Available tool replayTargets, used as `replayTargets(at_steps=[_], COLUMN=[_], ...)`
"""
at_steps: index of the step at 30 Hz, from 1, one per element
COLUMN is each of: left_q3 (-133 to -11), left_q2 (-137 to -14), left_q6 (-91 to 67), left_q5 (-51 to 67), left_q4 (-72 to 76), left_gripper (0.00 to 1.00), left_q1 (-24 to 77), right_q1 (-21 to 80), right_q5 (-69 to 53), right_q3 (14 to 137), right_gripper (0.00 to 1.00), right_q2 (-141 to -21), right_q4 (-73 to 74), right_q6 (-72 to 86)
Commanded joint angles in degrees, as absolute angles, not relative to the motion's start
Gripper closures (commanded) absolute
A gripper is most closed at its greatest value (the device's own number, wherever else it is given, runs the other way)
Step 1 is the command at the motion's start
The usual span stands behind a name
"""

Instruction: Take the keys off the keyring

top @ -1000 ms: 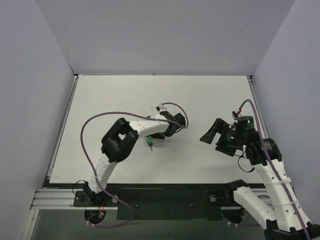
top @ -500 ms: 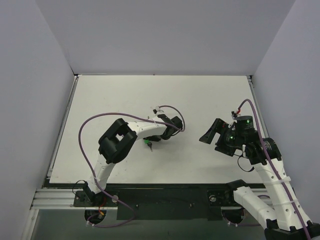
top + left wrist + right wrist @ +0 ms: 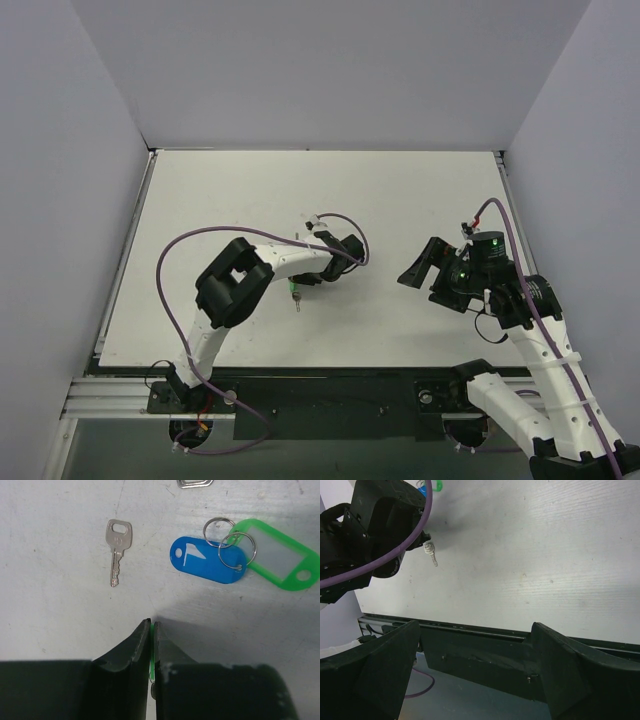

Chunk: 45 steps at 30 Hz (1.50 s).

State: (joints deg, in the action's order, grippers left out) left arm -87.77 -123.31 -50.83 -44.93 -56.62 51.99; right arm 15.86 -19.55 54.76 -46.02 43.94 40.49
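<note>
Two left fingers [image 3: 132,647] pinch a green tag with a silver key [image 3: 295,292] on it.

We can read no word, number or brand name in any view. The nearest thing to a sign is on the blue plastic tag [image 3: 207,560] in the left wrist view: a white flag-like shape printed on its face, next to a small white-rimmed hole. The bare silver key [image 3: 118,550] lying to its left carries a small round stamp on its head, just below the slot, too small for us to make out. The green plastic tag [image 3: 280,555] has a pale label window, and we can read nothing in it.
</note>
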Motion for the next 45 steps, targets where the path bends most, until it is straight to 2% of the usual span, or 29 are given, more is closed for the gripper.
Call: replayTargets(at_steps=[1,4,7,25,31,37,45], left_q3=[-86.92,-87.01,-87.19,-87.8,-90.0,-94.56,-96.5], left_q2=[-120.68,-119.8,-118.74,-101.08,-93.7,-88.96,-84.21], left_q6=[-51.94,-51.94,-52.21,-50.89,-50.62,-51.94,-55.28], left_q5=[-42.01,-42.01,-41.92,-35.25,-31.39,-28.66,-22.68], left_q4=[-55.37,-55.63,-56.07,-54.93,-54.76,-56.25,-53.97], left_gripper=[0.86,0.9,1.0,1.0,1.0,1.0,1.0], left_q1=[52.38,52.47,52.56,52.82,52.82,52.91,52.91], right_q1=[16.26,16.35,16.43,16.79,16.79,17.14,18.89], right_q5=[-19.6,-19.69,-19.86,-26.72,-27.86,-27.96,-24.97], right_q3=[55.81,55.63,55.28,53.26,51.51,44.66,38.07], right_gripper=[0.12,0.12,0.12,0.12,0.12,0.12,0.12], right_q2=[-46.23,-46.32,-46.23,-43.69,-40.35,-35.34,-30.67], right_q4=[43.86,43.86,43.68,32.53,21.55,2.74,-17.64], right_q6=[40.87,40.96,41.13,48.94,55.27,63.36,65.83])
